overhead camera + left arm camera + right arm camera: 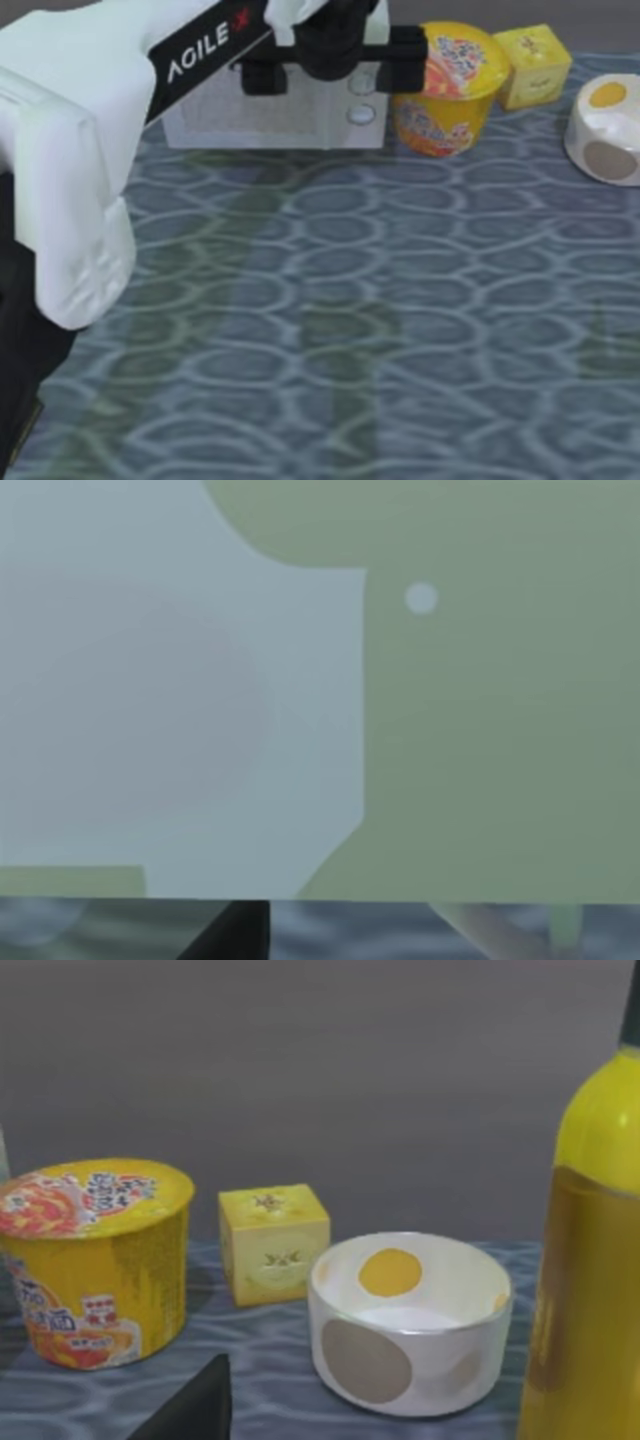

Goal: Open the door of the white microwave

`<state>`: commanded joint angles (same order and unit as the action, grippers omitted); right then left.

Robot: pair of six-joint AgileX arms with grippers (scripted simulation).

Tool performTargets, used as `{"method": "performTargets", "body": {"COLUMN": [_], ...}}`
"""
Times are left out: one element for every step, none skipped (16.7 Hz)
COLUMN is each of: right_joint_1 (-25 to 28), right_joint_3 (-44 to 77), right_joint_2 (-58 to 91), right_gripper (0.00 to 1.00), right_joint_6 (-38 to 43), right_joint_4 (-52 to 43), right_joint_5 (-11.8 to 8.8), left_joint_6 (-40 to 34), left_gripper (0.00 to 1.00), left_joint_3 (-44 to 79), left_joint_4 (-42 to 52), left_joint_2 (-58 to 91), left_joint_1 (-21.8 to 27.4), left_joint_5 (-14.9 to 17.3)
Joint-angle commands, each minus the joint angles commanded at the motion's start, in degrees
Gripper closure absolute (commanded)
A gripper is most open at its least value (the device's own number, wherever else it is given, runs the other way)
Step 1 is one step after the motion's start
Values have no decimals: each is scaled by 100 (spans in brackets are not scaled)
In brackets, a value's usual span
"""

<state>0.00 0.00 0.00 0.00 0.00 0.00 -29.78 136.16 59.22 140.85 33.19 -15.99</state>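
My left arm [70, 150] reaches over the white microwave [275, 115], hand [335, 60] state unclear, beside the sealed noodle cup [447, 88].

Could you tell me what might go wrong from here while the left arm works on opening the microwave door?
1. The left gripper sits over the small white boxy microwave, hiding its flat white mesh-window door, so contact cannot be confirmed.
2. The yellow noodle cup stands right beside the microwave's knob side; a sideways arm motion could knock it.
3. The left wrist view shows only blank surfaces close up, giving little guidance.
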Motion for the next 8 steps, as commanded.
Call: {"method": "performTargets", "body": {"right_joint_1": [0, 0, 0, 0, 0, 0, 0, 0], "right_joint_3": [0, 0, 0, 0, 0, 0, 0, 0], "right_joint_2": [0, 0, 0, 0, 0, 0, 0, 0], "right_gripper": [0, 0, 0, 0, 0, 0, 0, 0], "right_joint_6": [0, 0, 0, 0, 0, 0, 0, 0], "right_joint_4": [0, 0, 0, 0, 0, 0, 0, 0], "right_joint_5": [0, 0, 0, 0, 0, 0, 0, 0], "left_joint_6": [0, 0, 0, 0, 0, 0, 0, 0], "left_gripper": [38, 45, 53, 60, 68, 75, 83, 90], "left_joint_3": [0, 0, 0, 0, 0, 0, 0, 0], "left_joint_4": [0, 0, 0, 0, 0, 0, 0, 0], "left_joint_2": [0, 0, 0, 0, 0, 0, 0, 0], "left_joint_1": [0, 0, 0, 0, 0, 0, 0, 0], "left_joint_5": [0, 0, 0, 0, 0, 0, 0, 0]}}
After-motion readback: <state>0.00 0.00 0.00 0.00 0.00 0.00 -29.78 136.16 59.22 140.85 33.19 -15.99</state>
